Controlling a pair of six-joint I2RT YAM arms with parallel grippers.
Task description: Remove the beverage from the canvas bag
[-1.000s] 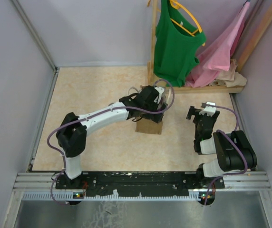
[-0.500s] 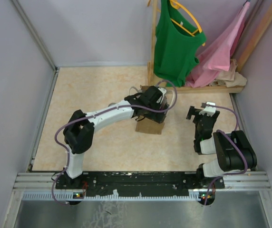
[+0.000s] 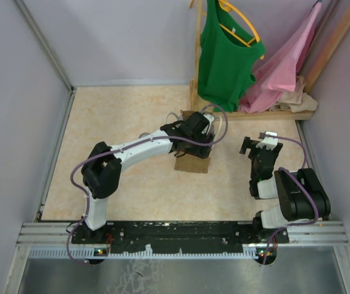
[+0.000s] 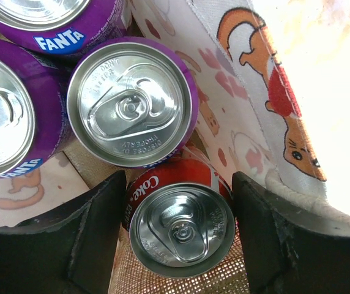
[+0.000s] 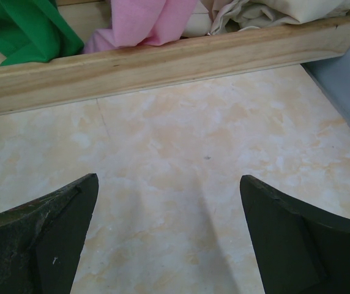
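Left wrist view looks straight down into the tan-brown canvas bag (image 4: 236,92), whose pale lining is printed with orange cats, and finds the beverages inside it: a red Coke can with a silver top (image 4: 182,231) standing upright at the bottom of the frame, a purple Fanta can (image 4: 130,104) just above it and seemingly touching it, and two more purple cans (image 4: 3,122) at the left edge. The left gripper (image 4: 178,202) has its jaws apart with one black finger on each side of the red can. They sit so close to its wall that I cannot tell whether they press on it or only flank it. The main risk, as I judge it, is the lining beside the right-hand finger: if that finger catches the cloth against the can, the whole bag rises with the lift. Nothing holds the bag (image 3: 192,164) down. In the top view the right gripper (image 3: 254,142) hangs well apart from it, jaws wide over the pale marbled tabletop (image 5: 181,135). A second risk is the crowded Fanta can, which could drag or tip as its neighbour comes up. A shallow grip near the rim of a smooth round can might also slip.
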